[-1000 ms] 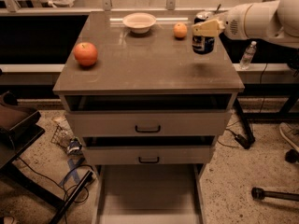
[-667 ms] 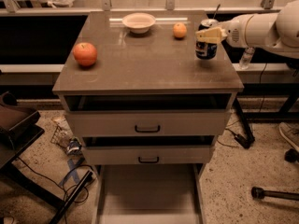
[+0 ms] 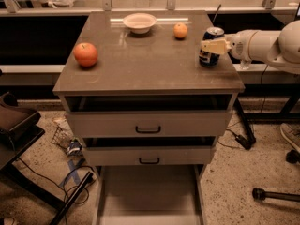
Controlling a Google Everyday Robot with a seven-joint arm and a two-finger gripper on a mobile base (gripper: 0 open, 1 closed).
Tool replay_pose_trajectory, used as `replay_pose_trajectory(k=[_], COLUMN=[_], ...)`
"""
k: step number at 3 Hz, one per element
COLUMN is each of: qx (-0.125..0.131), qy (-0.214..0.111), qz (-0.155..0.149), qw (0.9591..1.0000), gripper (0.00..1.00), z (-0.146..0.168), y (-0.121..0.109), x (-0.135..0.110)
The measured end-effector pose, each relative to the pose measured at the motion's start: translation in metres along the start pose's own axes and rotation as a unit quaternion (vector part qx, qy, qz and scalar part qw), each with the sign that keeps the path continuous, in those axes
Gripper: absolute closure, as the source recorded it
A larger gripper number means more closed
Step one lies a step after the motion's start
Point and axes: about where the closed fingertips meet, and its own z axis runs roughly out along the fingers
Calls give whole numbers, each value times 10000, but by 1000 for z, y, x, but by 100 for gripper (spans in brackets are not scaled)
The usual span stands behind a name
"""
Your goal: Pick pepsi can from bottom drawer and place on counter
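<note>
The pepsi can (image 3: 212,56), dark blue with a silver top, stands upright near the right edge of the counter (image 3: 150,67). My gripper (image 3: 210,46) comes in from the right on a white arm and is opening around the can, with one pale finger (image 3: 214,46) across its front. The can's base looks to rest on the counter top. The bottom drawer (image 3: 149,198) is pulled out far below the counter, and its grey floor shows nothing in it.
A red apple (image 3: 86,54) sits at the counter's left, a white bowl (image 3: 139,21) at the back middle and an orange (image 3: 180,30) behind the can. The two upper drawers (image 3: 148,124) stand slightly open. A black stand (image 3: 16,125) is at the left.
My gripper has moved the can down and a little to the right, from above the counter to its top near the right edge.
</note>
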Motion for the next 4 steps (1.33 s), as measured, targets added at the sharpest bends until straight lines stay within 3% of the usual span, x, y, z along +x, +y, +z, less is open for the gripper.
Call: replay_pose_trajectory(k=[1,2,3,4], qx=[0,-28,-47,-53], qy=[0,7,11,13], qz=[0,2,3,3], qw=[10000,10000,10000,10000], gripper=[51,20,0,0], z=[-1,2,4,5], y=[0,3,4,5], x=[-3,-2,-2,-2])
